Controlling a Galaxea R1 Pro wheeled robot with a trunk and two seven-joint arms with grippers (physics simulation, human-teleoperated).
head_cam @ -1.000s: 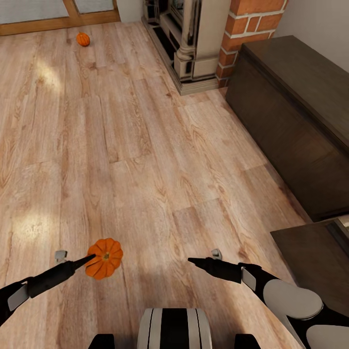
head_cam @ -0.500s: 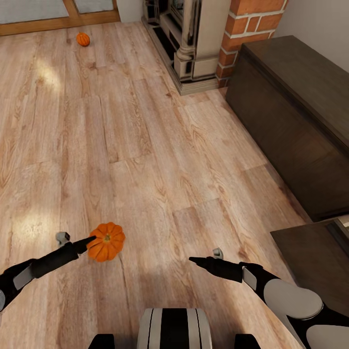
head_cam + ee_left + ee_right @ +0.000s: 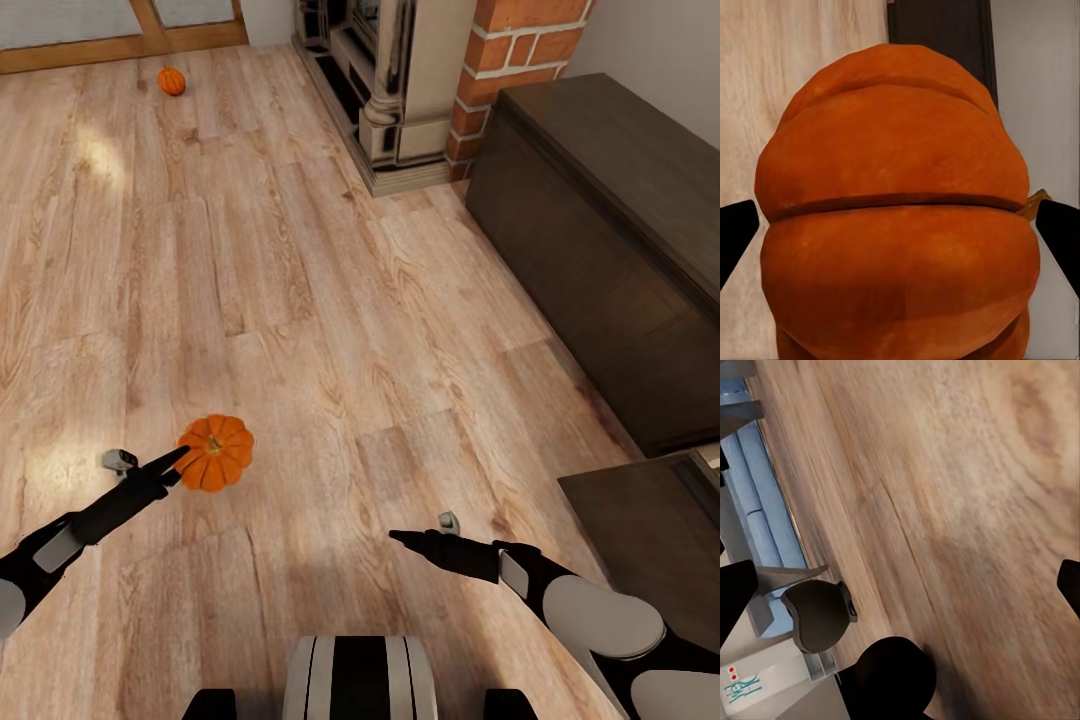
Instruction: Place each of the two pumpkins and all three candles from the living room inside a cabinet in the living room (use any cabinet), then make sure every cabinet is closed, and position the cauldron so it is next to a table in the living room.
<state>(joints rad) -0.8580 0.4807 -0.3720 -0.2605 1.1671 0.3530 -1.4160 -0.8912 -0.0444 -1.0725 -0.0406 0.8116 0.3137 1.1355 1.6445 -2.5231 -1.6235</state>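
Observation:
One orange ribbed pumpkin [image 3: 215, 452] hangs above the wooden floor at the lower left, with my left gripper [image 3: 183, 459] shut on it. Up close in the left wrist view, the pumpkin [image 3: 896, 225] sits between the two black fingertips [image 3: 735, 232]. A second pumpkin [image 3: 171, 81] lies on the floor far back, near the glass door. The long dark-brown cabinet [image 3: 600, 220] runs along the right wall. My right gripper [image 3: 405, 538] hovers open over bare floor at lower centre, holding nothing. Candles and cauldron are out of view.
A brick-and-stone fireplace [image 3: 420, 90] stands at the back, left of the cabinet. A dark-brown panel [image 3: 640, 530] juts out at the lower right beside my right arm. The right wrist view shows floor, grey furniture [image 3: 814, 615] and a black rounded shape [image 3: 894, 675].
My left gripper has carried the pumpkin farther forward and higher over the floor. The right arm and the camera have stayed put.

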